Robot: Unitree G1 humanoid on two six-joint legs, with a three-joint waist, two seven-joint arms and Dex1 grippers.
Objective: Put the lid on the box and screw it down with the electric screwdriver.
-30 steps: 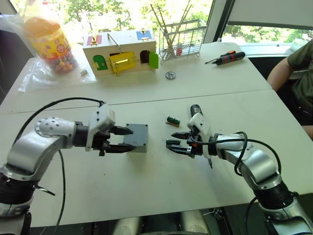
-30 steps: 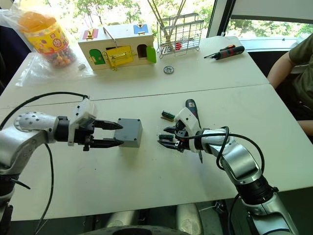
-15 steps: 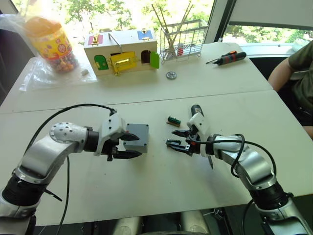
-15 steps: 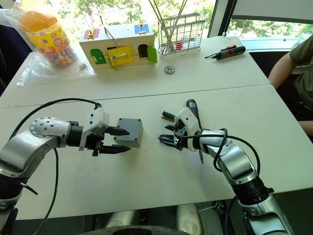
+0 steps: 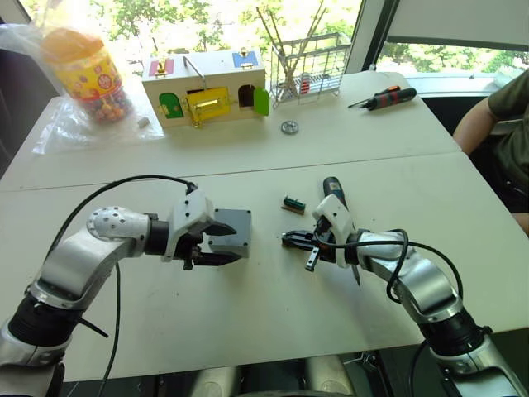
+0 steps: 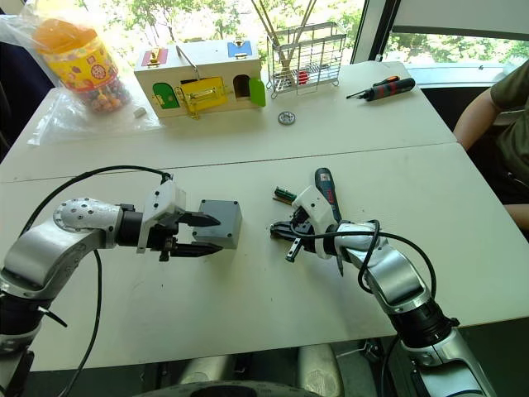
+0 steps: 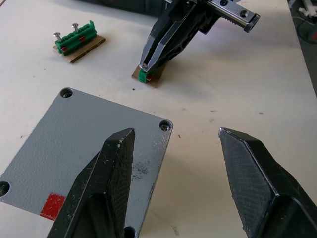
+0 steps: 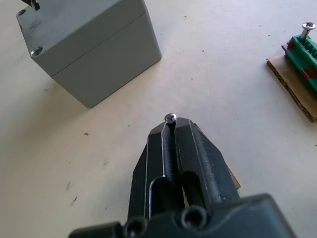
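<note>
We see left gripper (image 5: 221, 240) spread open at the box (image 5: 231, 232), lid (image 7: 89, 148) already on it, mid-table | right gripper (image 8: 172, 130) pinched shut on a screw (image 8: 171, 117) beside it | electric screwdriver (image 6: 323, 184) behind that wrist | hand screwdriver (image 5: 382, 98) toward far right corner.

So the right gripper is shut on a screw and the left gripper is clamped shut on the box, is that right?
Not quite. The left gripper is open, its fingers spread beside the box, as the left wrist view shows. The right gripper is indeed shut on a screw.
</note>
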